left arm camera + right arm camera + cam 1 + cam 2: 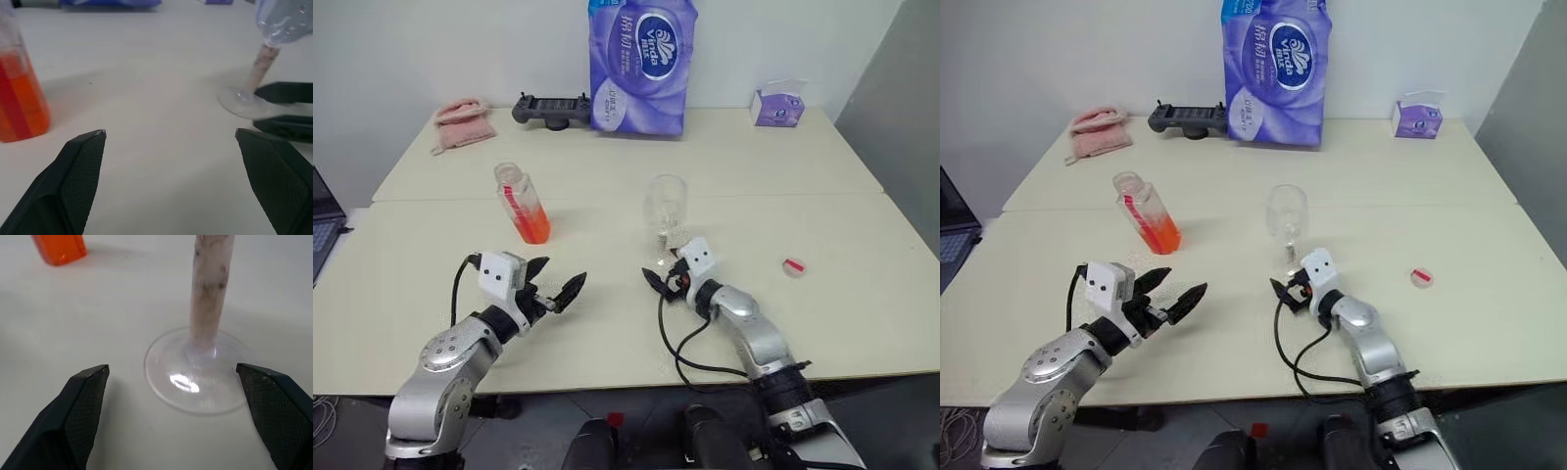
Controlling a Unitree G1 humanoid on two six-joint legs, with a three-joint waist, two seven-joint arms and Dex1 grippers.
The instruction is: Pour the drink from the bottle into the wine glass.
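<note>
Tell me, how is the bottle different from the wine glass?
The bottle has orange-red drink in its lower part; the wine glass looks empty. The bottle has flat squarish sides down to the table; the wine glass has a round bowl on a thin stem and flat foot. The bottle wears a red-and-white strip; the glass is plain. Both are clear and stand upright.

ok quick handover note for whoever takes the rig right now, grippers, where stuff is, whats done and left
Left gripper: open, empty, low over the table, bottle-side.
Right gripper: open, empty, at the wine glass foot, not gripping.
Bottle: upright, uncapped, drink in its lower part, to the glass's left.
Red cap: on the table to the right.
Done: cap off.
Left: the glass looks empty, so pick up the bottle and pour.
</note>
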